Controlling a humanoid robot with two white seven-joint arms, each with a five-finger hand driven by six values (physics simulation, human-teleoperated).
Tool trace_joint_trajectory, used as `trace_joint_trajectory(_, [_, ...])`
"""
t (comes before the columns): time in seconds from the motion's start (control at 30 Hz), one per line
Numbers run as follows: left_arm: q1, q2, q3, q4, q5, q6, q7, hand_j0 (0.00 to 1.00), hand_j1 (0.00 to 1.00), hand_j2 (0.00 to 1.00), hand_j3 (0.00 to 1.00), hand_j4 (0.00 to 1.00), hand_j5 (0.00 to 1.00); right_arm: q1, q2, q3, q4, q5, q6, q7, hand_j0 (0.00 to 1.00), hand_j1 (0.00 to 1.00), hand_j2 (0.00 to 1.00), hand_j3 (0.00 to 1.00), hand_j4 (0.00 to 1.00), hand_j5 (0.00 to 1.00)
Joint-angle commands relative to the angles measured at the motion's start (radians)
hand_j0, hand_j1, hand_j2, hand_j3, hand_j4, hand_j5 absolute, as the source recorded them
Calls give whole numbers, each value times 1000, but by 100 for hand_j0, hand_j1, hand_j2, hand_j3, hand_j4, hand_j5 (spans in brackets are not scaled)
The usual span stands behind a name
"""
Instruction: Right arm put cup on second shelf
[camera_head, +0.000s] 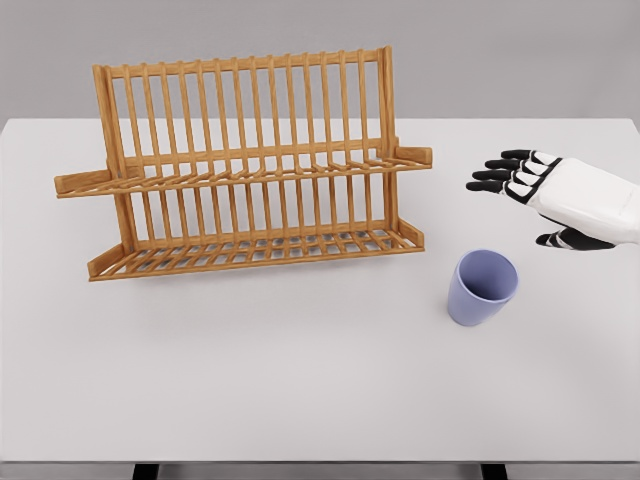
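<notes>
The right hand (535, 195) is hovering above the table (300, 380) with its fingers (500, 172) spread and its thumb held apart below them, gripping nothing. The cup (481, 287) is standing upright on the table just below and slightly to the left of the hand, not touching it, its open mouth facing up. The rack (245, 165) is standing well to the left of the hand, both its shelves bare, apart from the cup.

simulated test bench, bare white table (300, 390), grey backdrop (featureless)
</notes>
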Motion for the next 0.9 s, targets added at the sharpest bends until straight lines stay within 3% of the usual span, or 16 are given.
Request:
trace_joint_trajectory(0.0, [0,0,0,0,0,1,0,100,100,100,100,100,100,0,-2,0,0,-8,2,1,100,100,100,100,100,100])
trace_joint_trajectory(0.07, [0,0,0,0,-1,1,0,100,100,100,100,100,100,2,1,-17,0,-9,2,2,100,100,100,100,100,100])
trace_joint_trajectory(0.17, [0,0,1,0,0,-1,0,100,100,100,100,100,100,17,9,-115,-2,-6,2,8,100,100,100,100,100,100])
trace_joint_trajectory(0.23, [0,0,1,0,0,-1,0,100,100,100,100,100,100,17,36,-128,-2,-11,2,152,100,100,100,100,100,100])
trace_joint_trajectory(0.27, [0,0,0,0,0,-1,0,100,100,100,100,100,100,17,81,-138,-2,-47,2,206,100,100,100,100,100,100])
trace_joint_trajectory(0.37, [0,0,0,0,0,-1,0,100,100,100,100,100,100,63,29,-132,6,-244,2,220,100,100,100,100,100,100])
trace_joint_trajectory(0.47, [0,0,0,0,0,-1,0,100,100,100,100,100,100,135,-109,-128,20,-541,2,226,100,100,100,100,100,100])
trace_joint_trajectory(0.53, [0,0,0,0,0,1,0,100,100,100,100,100,100,150,-140,-126,20,-666,2,239,100,100,100,100,100,100])
trace_joint_trajectory(0.6, [0,0,1,0,0,-1,0,100,100,100,100,100,100,143,-125,-126,17,-727,44,239,100,100,100,100,100,100])
trace_joint_trajectory(0.7, [0,0,1,0,0,1,0,100,100,100,100,100,100,144,-76,-125,17,-729,133,239,100,100,100,100,100,100])
trace_joint_trajectory(0.87, [0,0,0,0,0,1,0,100,100,100,100,100,100,146,133,-134,17,-729,301,239,100,100,100,100,100,100])
